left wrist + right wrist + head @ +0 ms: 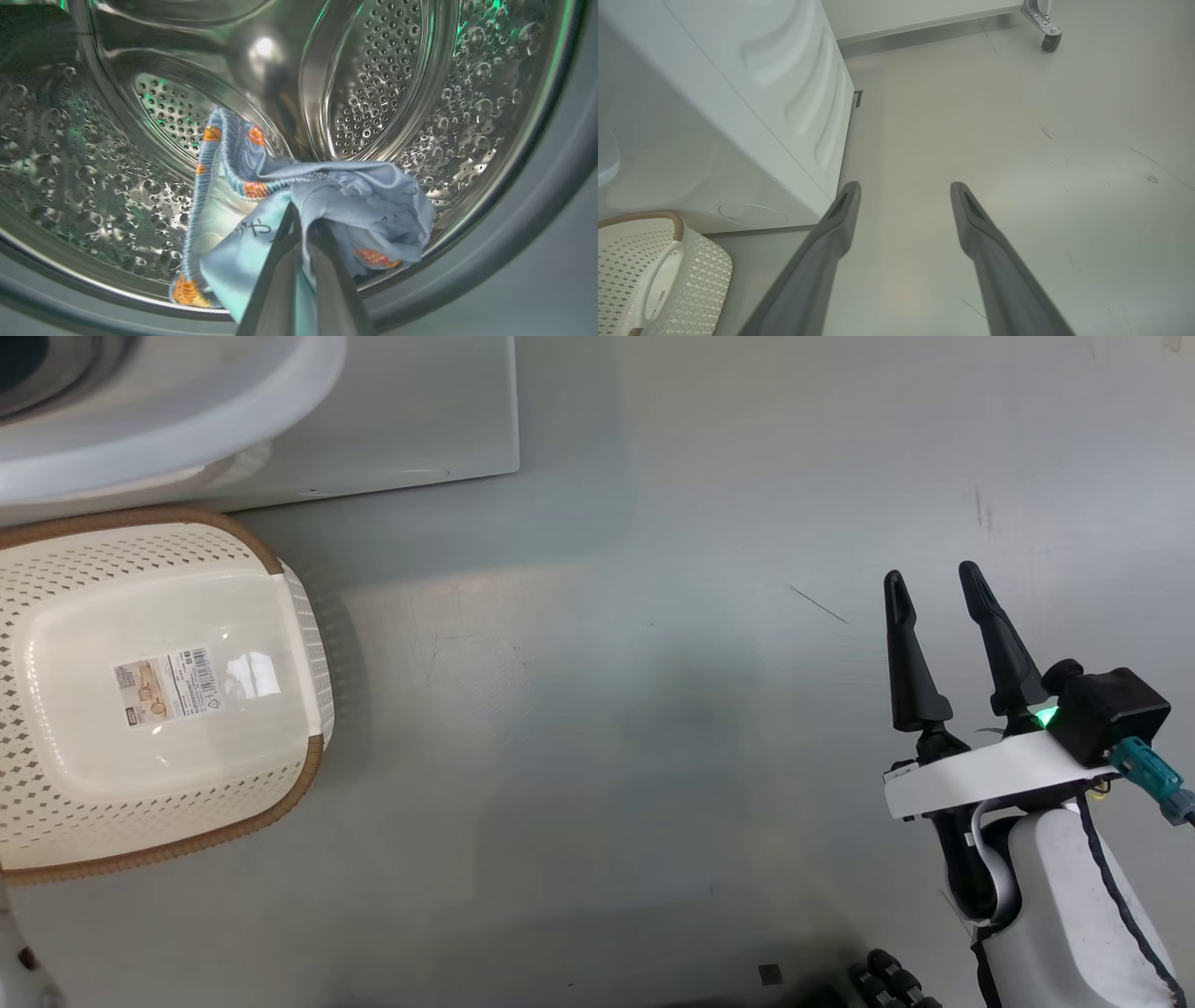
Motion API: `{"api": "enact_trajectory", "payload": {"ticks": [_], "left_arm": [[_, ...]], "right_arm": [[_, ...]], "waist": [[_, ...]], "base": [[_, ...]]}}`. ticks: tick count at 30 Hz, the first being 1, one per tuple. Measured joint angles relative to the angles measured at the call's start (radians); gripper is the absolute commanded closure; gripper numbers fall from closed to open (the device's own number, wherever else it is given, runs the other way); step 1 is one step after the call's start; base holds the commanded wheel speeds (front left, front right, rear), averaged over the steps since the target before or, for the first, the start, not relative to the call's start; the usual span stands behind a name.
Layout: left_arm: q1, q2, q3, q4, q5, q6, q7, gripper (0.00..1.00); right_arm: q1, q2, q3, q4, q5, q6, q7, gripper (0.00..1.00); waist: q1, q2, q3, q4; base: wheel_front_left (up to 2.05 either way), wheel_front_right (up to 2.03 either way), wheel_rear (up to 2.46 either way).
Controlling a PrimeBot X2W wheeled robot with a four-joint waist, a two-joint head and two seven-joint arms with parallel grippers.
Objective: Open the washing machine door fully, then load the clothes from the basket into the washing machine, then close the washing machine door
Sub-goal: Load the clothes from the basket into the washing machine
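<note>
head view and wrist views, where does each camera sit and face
head view: on head, looking down at floor and basket; right gripper shows.
left wrist view: on wrist, facing into drum; left gripper grips the clothes.
right wrist view: on wrist, facing floor beside the washing machine; open right gripper.
shared: head and right wrist views show basket.

Laundry area, washing machine (738,93), basket (140,515), bare grey floor (607,709)

Even overhead light, with a soft shadow beside the basket (308,616) and glare on its base, green-tinted highlights inside the washing machine (373,70), left gripper (303,218) blurred.
</note>
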Motion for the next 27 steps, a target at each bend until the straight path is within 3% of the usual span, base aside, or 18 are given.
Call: {"api": "enact_trajectory", "payload": {"ticks": [27], "left_arm": [[-0.232,0.029,-0.021,0.139,-0.095,-0.014,0.072,1.0]], "right_arm": [[0.0,0.001,-0.015,-0.017,0.011,0.0,0.0,0.0]], "waist": [[0.0,0.0,0.097,-0.005]], "base": [[0.0,0.0,0.0]]}}
